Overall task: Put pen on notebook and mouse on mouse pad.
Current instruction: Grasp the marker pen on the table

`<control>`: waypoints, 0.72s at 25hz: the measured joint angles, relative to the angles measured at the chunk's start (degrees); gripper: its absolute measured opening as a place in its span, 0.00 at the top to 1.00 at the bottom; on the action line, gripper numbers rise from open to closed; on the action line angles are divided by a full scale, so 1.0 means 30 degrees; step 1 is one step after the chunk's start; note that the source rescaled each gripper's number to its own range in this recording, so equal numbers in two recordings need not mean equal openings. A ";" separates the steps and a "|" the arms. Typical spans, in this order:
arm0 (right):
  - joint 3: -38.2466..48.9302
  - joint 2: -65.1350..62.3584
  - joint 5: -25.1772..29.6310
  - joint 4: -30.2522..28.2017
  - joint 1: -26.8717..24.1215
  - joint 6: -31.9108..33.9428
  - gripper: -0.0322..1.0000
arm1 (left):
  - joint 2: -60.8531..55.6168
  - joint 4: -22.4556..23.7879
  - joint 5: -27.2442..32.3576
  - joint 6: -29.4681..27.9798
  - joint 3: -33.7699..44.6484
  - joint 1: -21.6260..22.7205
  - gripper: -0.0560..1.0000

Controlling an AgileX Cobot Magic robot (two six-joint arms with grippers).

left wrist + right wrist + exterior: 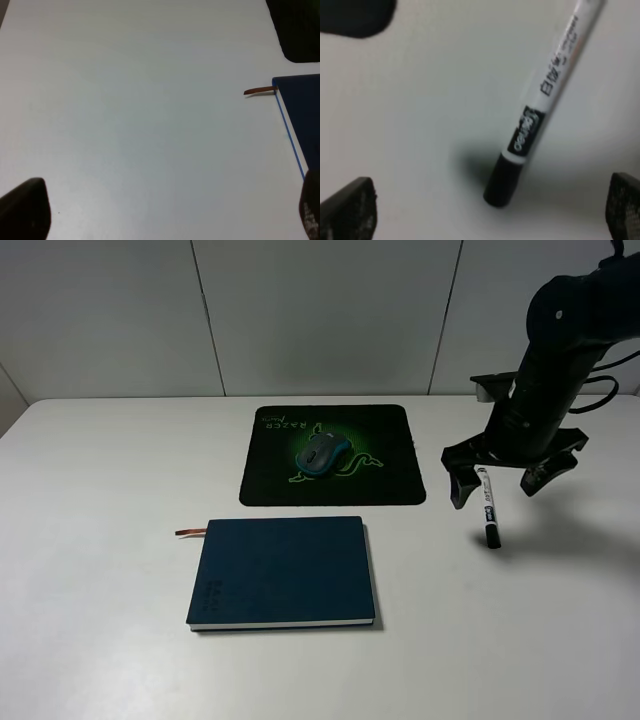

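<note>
White tabletop (100, 540), pale panelled wall behind.

Mouse half: looks done. The mouse (322, 452) sits on the mouse pad (270, 480), over the green logo near the middle, nothing holding it.

Pen half: not done. The pen (488, 508) lies flat on the bare tabletop, right of the mouse pad and well apart from the notebook (285, 570). Notebook is closed, cover up and bare, ribbon bookmark (259, 91) trailing from one corner.

Your right hand (497, 488) hangs over the pen, fingers spread wide to either side of it. Wrist view shows no contact and nothing held.

Your left hand (167, 215) is also spread wide and holds nothing. It is raised well away from the notebook's ribbon corner, out of the high view.

What's left for you, as I judge it: grasp the pen, carry it across, set it on the cover.
</note>
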 joint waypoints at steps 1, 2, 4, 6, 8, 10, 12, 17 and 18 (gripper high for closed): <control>0.0000 0.0126 -0.0142 0.0020 0.0000 -0.0107 0.00 | 0.0000 0.0000 0.0000 0.0000 0.0000 0.0000 0.00; 0.0000 0.0296 -0.0340 0.0086 -0.0053 -0.0174 0.00 | 0.0000 0.0000 0.0000 0.0000 0.0000 0.0000 0.00; 0.0000 0.0530 -0.0537 0.0195 -0.0206 -0.0284 0.00 | 0.0000 0.0000 0.0000 0.0000 0.0000 0.0000 0.00; 0.0000 0.0682 -0.0852 0.0448 -0.0518 -0.0455 0.00 | 0.0000 0.0000 0.0000 0.0000 0.0000 0.0000 0.00; 0.0000 0.0829 -0.0974 0.0773 -0.0904 -0.0729 0.00 | 0.0000 0.0000 0.0000 0.0000 0.0000 0.0000 0.00; 0.0000 0.1006 -0.1115 0.1007 -0.1242 -0.0793 0.00 | 0.0000 0.0000 0.0000 0.0000 0.0000 0.0000 0.00; 0.0000 0.1278 -0.1323 0.1115 -0.1513 -0.0813 0.00 | 0.0000 0.0000 0.0000 0.0000 0.0000 0.0000 0.00; 0.0000 0.1856 -0.1775 0.1226 -0.1656 -0.0842 0.00 | 0.0000 0.0000 0.0000 0.0000 0.0000 0.0000 0.00; 0.0000 0.1977 -0.1930 0.1226 -0.1656 -0.0842 0.00 | 0.0000 0.0000 0.0000 0.0000 0.0000 0.0000 0.00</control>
